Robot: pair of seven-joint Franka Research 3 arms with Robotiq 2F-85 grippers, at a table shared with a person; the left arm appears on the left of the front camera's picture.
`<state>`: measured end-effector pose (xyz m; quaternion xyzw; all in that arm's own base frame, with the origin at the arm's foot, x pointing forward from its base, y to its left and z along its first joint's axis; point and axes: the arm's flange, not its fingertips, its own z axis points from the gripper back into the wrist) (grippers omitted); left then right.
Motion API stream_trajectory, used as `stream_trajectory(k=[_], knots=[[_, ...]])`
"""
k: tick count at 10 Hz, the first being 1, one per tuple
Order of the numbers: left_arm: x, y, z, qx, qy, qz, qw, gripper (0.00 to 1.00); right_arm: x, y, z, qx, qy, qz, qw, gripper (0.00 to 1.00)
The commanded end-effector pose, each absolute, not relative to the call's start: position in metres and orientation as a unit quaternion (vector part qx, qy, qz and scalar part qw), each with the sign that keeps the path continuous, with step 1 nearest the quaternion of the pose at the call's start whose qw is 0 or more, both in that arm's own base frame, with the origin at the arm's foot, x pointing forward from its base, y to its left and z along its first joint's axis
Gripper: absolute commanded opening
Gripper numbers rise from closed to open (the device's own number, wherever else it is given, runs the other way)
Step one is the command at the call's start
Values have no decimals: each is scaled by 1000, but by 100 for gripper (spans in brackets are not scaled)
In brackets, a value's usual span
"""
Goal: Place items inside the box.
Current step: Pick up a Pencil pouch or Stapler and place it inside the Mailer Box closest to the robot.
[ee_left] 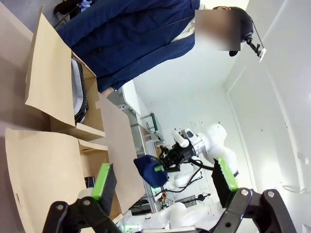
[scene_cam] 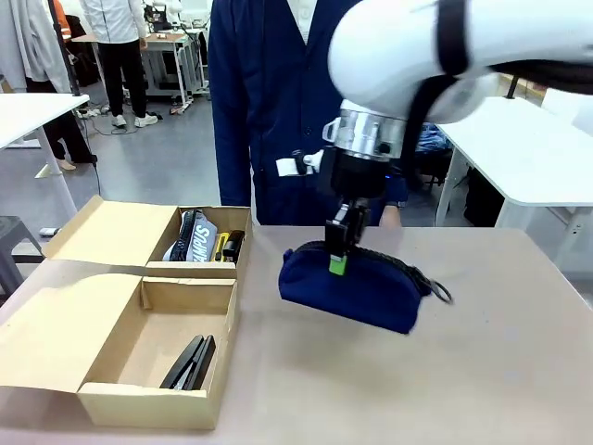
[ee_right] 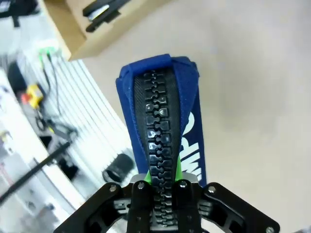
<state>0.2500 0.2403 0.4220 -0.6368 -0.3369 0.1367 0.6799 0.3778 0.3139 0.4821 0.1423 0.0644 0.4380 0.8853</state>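
Centrally, navy fabric zip pencil case [scene_cam: 361, 289] with white lettering: mid-desk, right of the boxes, tilted with its left end higher; contact with the desk cannot be told. Right gripper [scene_cam: 338, 260]: clamped from above on the case's black zipper ridge. Near left, brown cardboard box with open flap lid [scene_cam: 153, 408]: holds a black stapler [scene_cam: 190, 362] lying on its side. Just beyond it, second brown cardboard box [scene_cam: 190, 270]: holds a lettered grey case [scene_cam: 190, 239] and a yellow-black utility knife [scene_cam: 222, 246]. Beige desk [scene_cam: 482, 371]. Left gripper [ee_left: 164, 178]: fingers apart, nothing between them. Person in navy jacket [scene_cam: 269, 102]: standing at far side.
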Motion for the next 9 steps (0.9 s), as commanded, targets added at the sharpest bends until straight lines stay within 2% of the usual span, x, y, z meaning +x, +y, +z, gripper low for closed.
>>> stream_trajectory(k=[1, 2, 3, 4, 5, 6, 9], knots=[[249, 238, 423, -639, -348, 131, 674, 100, 353, 312, 452, 112, 45, 403, 907, 0], [249, 238, 423, -639, -348, 131, 674, 100, 378, 314, 482, 142, 64, 438, 885, 0], [249, 238, 423, -639, -348, 131, 674, 100, 378, 314, 482, 142, 64, 438, 885, 0], [249, 238, 423, -639, -348, 131, 674, 100, 353, 307, 469, 126, 57, 411, 901, 10], [249, 238, 423, -639, -348, 131, 674, 100, 358, 323, 468, 170, 37, 382, 907, 10], [249, 238, 423, -639, -348, 131, 674, 100, 355, 348, 482, 170, 24, 330, 928, 10], [249, 238, 423, -639, -348, 131, 674, 100, 327, 413, 514, 169, 84, 214, 958, 10]])
